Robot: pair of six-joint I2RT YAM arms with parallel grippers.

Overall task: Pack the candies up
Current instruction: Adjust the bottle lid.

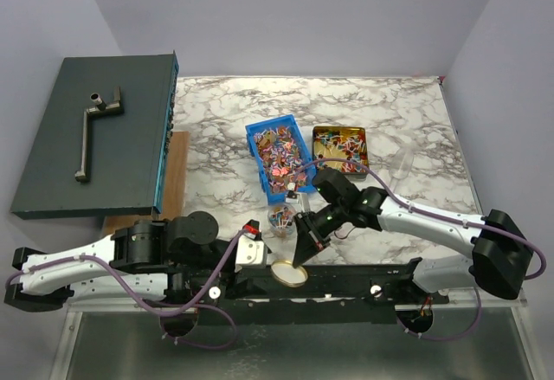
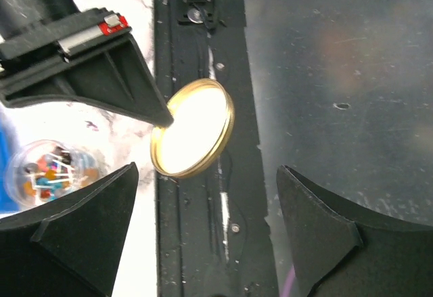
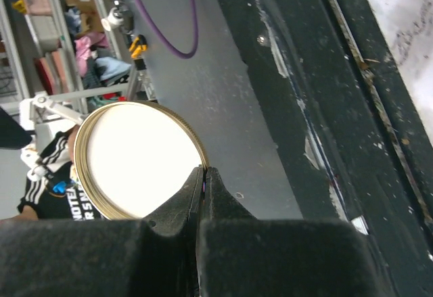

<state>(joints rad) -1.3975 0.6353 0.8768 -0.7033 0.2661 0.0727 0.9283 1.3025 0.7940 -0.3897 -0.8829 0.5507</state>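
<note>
The candies [image 1: 279,153] fill a blue bin [image 1: 254,138]; more lie in a gold tin [image 1: 340,148] and in a small clear jar [image 1: 280,218] [image 2: 47,172]. My right gripper [image 1: 305,254] [image 3: 203,170] is shut on the rim of a round gold lid [image 1: 290,273] [image 3: 139,162] and holds it tilted over the black base rail. In the left wrist view the right gripper [image 2: 162,116] pinches that lid [image 2: 193,128] at its left edge. My left gripper [image 1: 258,257] [image 2: 207,172] stands open just short of the lid, with nothing between its fingers.
A dark grey case [image 1: 95,138] with a metal crank on top stands at the back left, on a wooden board [image 1: 177,172]. The black rail [image 1: 346,280] runs along the near edge of the marble table [image 1: 389,112].
</note>
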